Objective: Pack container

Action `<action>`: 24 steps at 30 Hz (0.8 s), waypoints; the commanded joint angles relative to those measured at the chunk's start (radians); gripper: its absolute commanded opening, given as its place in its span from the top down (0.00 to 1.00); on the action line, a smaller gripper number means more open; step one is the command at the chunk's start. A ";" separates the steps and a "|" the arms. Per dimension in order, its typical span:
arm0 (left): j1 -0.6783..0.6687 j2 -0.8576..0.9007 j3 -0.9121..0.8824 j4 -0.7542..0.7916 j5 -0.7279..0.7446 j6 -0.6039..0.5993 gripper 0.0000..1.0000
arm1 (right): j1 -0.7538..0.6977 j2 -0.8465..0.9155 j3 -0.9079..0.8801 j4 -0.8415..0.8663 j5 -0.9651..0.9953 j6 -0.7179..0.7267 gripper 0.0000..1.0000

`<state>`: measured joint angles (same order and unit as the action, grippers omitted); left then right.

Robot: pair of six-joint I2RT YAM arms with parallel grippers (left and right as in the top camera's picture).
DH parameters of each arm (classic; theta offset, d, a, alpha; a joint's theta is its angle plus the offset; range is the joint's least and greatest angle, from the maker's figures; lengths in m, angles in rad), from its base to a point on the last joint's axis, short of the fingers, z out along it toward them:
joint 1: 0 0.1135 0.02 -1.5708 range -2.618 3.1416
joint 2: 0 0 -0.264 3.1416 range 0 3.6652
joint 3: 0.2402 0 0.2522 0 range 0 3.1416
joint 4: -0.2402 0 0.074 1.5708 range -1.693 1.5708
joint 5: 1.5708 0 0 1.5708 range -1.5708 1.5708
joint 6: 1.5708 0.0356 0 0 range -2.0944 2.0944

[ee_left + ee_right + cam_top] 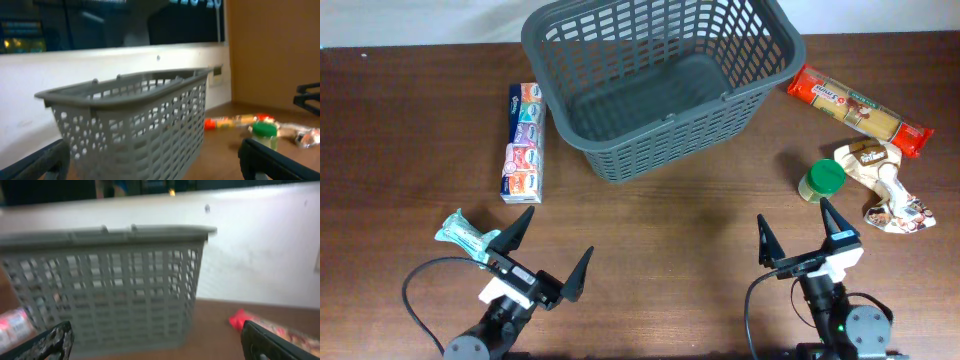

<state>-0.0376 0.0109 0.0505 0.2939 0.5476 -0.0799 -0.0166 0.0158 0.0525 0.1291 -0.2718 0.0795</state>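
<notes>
Since nothing lies inside the container [650, 150], packing has, by my judgement, not begun. It stands at the far middle of the desk [670, 230], mouth up and a little skewed, where either arm could reach it. The goods lie scattered on both sides, presumably so each arm can fetch from its own side. A strip of tissue packs [523, 142] lies just beside its left wall and a teal wrapper [463, 235] lies at the left pincer [560, 235]. On the right, a red pasta packet [860, 110], a green-lidded jar [823, 180] and a crumpled snack bag [888, 185] lie close together. Both arms are at the near edge, well apart from the container. The left pincer is spread wide and empty, and the right pincer [793, 215] is likewise spread, with nothing between its 2 fingers.
</notes>
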 commanded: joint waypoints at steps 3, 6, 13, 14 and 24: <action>-0.004 -0.004 0.007 -0.005 0.023 -0.055 0.01 | 0.010 -0.011 0.129 0.049 -0.032 0.061 0.01; -0.004 -0.004 0.007 -0.083 0.065 -0.055 0.01 | 0.010 -0.011 0.130 0.076 -0.106 0.152 0.01; -0.004 -0.004 0.007 0.060 0.108 -0.073 0.01 | 0.010 -0.011 0.130 0.071 -0.324 0.196 0.01; -0.004 -0.004 0.007 0.073 0.107 -0.111 0.01 | 0.010 -0.011 0.131 0.079 -0.328 0.197 0.01; -0.006 0.182 0.202 -0.065 0.166 -0.101 0.01 | 0.008 0.156 0.396 -0.127 -0.239 0.064 0.01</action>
<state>-0.0383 0.0959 0.1307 0.2771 0.6636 -0.2298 -0.0166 0.0799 0.3199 0.0593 -0.5690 0.2230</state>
